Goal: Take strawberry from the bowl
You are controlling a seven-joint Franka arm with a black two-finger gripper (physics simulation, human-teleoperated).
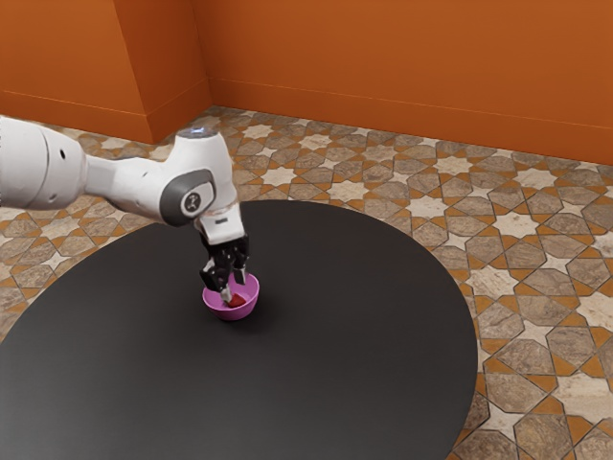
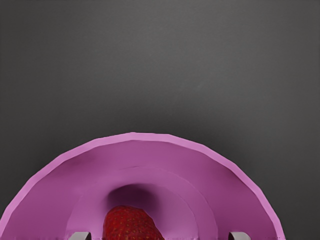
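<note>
Inside the pink bowl (image 1: 231, 314), in the exterior view, the red strawberry (image 1: 237, 302) lies low, by the fingertips of the black two-finger gripper (image 1: 234, 287), which reaches down over the rim with its fingers spread wide apart. The bowl stands upright on the round black table (image 1: 354, 335), well in from the table's curved edge, with bare tabletop all around it. Past that edge runs the patterned floor (image 1: 536, 249), then the orange wall (image 1: 402, 67).

Closer detail comes from the wrist view: the strawberry's seeded skin, a dark shadow on the bowl's floor next to it, and a faint ring where the side meets the bottom. Both fingertips (image 2: 80, 236) are within the rim's curve, a broad gap between them. The strawberry sits off-centre in that gap, nearer one fingertip, while the other is closer to the rim and has more open room between it and the fruit.
</note>
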